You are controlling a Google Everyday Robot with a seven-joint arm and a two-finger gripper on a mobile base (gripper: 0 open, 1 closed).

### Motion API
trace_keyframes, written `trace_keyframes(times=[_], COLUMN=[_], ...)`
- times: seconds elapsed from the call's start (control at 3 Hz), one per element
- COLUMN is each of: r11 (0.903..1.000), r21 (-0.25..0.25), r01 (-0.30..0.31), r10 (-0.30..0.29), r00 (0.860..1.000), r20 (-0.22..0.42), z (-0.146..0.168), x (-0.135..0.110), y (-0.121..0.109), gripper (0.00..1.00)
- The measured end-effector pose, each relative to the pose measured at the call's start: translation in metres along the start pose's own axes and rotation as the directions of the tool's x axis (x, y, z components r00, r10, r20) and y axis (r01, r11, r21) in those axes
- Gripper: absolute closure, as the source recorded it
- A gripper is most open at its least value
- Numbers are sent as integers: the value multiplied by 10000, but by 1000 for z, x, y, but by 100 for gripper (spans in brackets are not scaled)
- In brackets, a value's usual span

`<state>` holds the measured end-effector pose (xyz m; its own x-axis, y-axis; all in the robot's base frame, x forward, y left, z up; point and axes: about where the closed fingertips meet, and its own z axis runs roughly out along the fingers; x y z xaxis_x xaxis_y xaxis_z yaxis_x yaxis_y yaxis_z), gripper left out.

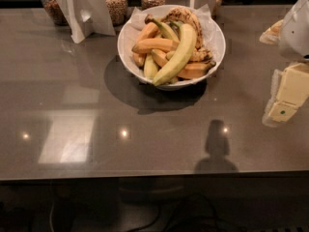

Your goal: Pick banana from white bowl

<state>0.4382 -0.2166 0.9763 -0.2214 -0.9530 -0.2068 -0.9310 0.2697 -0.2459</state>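
Observation:
The white bowl point(215, 43) with a white paper liner stands at the back middle of the grey table. The banana point(178, 56), long, pale greenish-yellow and gently curved, lies on top of the pile, running from the upper middle of the bowl down to its front rim. Smaller orange-yellow bananas point(153, 45) and brown-spotted ones point(186, 16) lie under and beside it. My gripper point(285, 100) hangs at the right edge of the view, to the right of the bowl and apart from it, above the table.
Glass jars point(116, 3) of nuts or grains stand behind the bowl at the back edge. A white folded stand point(84, 11) is at the back left. A pale object point(273, 32) lies at the far right. The table's front edge point(145, 177) runs across the lower view.

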Motion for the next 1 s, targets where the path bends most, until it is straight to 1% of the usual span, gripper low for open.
trace_keyframes(times=[0.33, 0.67, 1.0], r11=[10000, 9944, 9589], r21=[3, 677, 1564], r01=[3, 813, 2367], r10=[-3, -840, -2549], r00=[10000, 9957, 9609], r20=[2, 389, 1082], z=[0, 0, 2], x=[0, -11, -38], y=[0, -13, -39], gripper=[0, 0, 0])
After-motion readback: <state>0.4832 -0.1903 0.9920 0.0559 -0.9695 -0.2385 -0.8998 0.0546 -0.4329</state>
